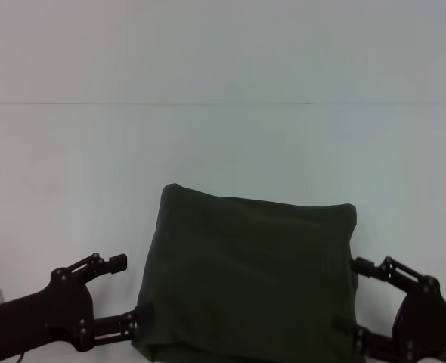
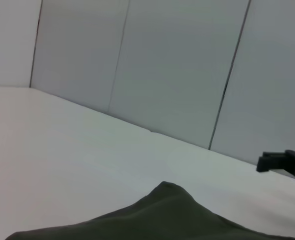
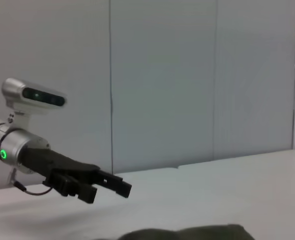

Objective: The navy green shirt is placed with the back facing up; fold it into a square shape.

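Observation:
The navy green shirt point(image 1: 249, 276) lies folded into a roughly square block on the white table, at the near middle in the head view. My left gripper point(image 1: 122, 295) is open beside its near-left edge, and the lower finger is above the shirt's edge. My right gripper point(image 1: 363, 302) is open beside its near-right edge, with its fingers above the fabric edge. The shirt also shows low in the left wrist view point(image 2: 167, 217) and in the right wrist view point(image 3: 187, 234). The left gripper shows farther off in the right wrist view point(image 3: 110, 186).
The white table point(image 1: 223, 151) stretches far beyond the shirt to a pale wall. A seam line point(image 1: 147, 103) crosses the table's far part. The right gripper's finger point(image 2: 280, 161) shows at the edge of the left wrist view.

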Robot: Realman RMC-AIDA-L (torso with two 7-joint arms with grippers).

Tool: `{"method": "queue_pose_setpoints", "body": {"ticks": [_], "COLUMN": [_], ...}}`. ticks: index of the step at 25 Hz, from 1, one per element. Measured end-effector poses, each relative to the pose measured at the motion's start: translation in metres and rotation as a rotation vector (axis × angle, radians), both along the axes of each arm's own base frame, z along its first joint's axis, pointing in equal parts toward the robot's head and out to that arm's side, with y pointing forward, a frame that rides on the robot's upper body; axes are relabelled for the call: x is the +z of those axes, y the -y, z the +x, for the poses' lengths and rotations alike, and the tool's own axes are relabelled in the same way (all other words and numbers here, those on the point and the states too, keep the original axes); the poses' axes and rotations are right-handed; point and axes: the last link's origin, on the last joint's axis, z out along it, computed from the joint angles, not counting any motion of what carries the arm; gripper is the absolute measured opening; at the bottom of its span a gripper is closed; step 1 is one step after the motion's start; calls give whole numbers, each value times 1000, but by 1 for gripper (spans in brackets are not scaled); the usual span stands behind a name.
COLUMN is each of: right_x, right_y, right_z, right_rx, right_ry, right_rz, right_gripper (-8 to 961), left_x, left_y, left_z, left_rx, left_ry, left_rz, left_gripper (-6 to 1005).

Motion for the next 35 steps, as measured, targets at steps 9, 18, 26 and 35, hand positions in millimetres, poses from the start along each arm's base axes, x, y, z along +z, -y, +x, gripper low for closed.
{"method": "queue_pose_setpoints", "body": {"ticks": [9, 18, 26, 35], "right_x": [-13, -16, -17, -17], "right_y": [23, 43, 49, 50], "right_z": [13, 22, 25, 26], "right_rx": [-70, -86, -81, -80], "right_ry": [10, 31, 52, 53], "right_rz": [-11, -38, -54, -55], "right_gripper": [868, 882, 882, 882], "left_x": [11, 25, 10, -16], "left_y": [-28, -117, -164, -168], "left_z": [13, 43, 59, 60], "left_rx": [198, 658, 830, 850], "left_ry": [147, 32, -100, -152], "left_rz": [-134, -390, -319, -276], "left_gripper": [902, 899, 898, 896]}}
